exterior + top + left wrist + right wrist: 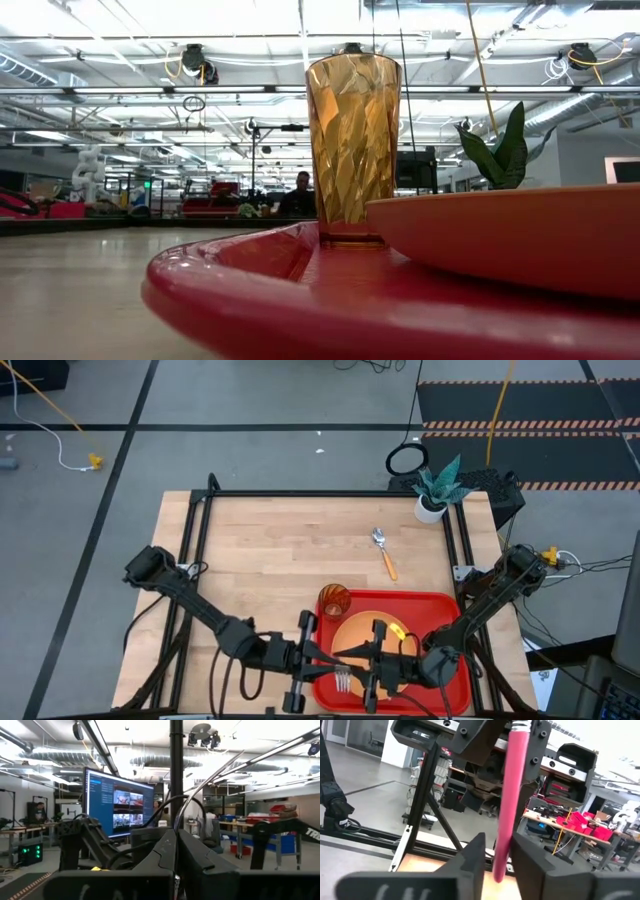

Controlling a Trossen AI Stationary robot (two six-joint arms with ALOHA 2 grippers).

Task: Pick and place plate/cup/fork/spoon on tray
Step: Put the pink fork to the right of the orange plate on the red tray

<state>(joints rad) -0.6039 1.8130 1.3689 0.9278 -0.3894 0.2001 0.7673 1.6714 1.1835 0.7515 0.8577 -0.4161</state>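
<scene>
The glossy red plastic tray (pixel 250 300) sits nearest, carrying the matte orange round plate (pixel 520 235) and the faceted amber tumbler cup (pixel 352 140). The left gripper (pixel 176 865) has its fingers clamped on the metal end of the pinkish-red-handled fork (pixel 507 795). The right gripper (pixel 498 857) has its fingers loosely open around the handle, which I read as a handover above the tray.

Two matte black jointed arms (pixel 205 610) trailing thin black cables.
</scene>
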